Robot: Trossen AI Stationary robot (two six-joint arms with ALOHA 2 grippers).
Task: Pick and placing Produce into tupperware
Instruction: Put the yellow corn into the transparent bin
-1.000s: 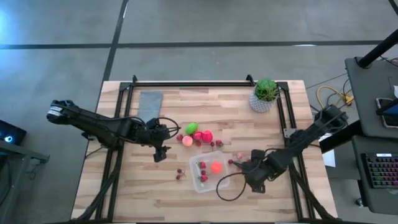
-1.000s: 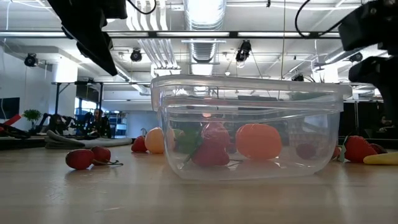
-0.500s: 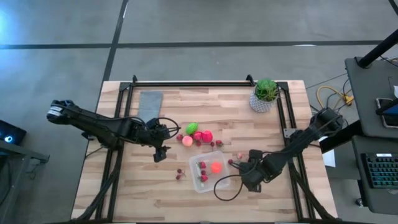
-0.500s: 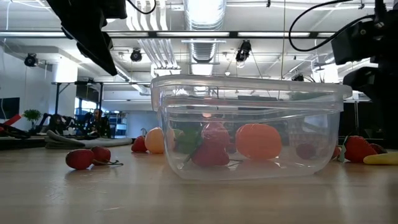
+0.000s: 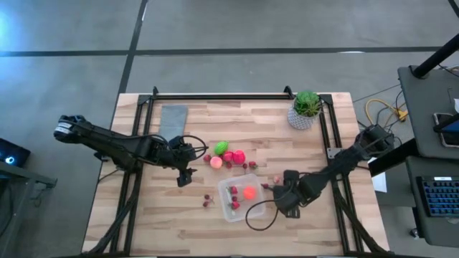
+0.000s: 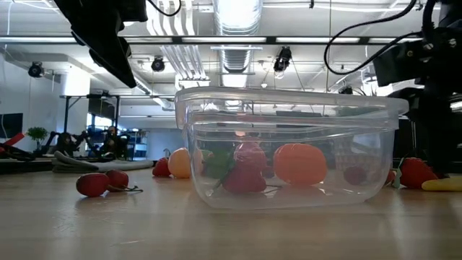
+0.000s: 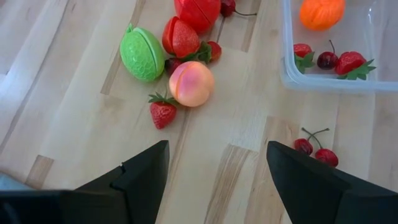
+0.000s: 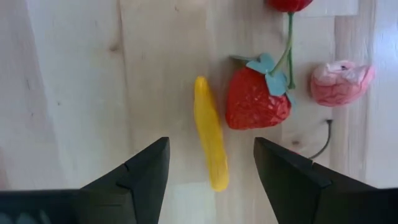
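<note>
The clear tupperware [image 5: 239, 198] stands on the wooden table, with an orange piece [image 5: 249, 192] and red berries inside; it also shows in the low view [image 6: 289, 152]. A cluster of produce lies beyond it: a green piece [image 7: 142, 55], a peach-coloured piece [image 7: 191, 83], a strawberry [image 7: 163, 114] and red pieces [image 7: 185, 36]. My left gripper [image 5: 184, 176] is open and empty above the table, left of the tupperware. My right gripper [image 5: 277, 193] is open and empty, just right of the tupperware, over a yellow slender piece [image 8: 210, 140], a strawberry [image 8: 256, 99] and a pink piece [image 8: 341, 81].
A potted plant [image 5: 306, 107] in a white pot stands at the far right corner. A flat grey cloth [image 5: 173, 119] lies at the far left. Two cherries [image 5: 208, 201] lie left of the tupperware. Black frame rails [image 5: 215, 95] run along the table's far edge and sides.
My right gripper has gone a little toward the table's left and far edge, closer to the tupperware's right side and the strawberry there. Its fingers stay open.
</note>
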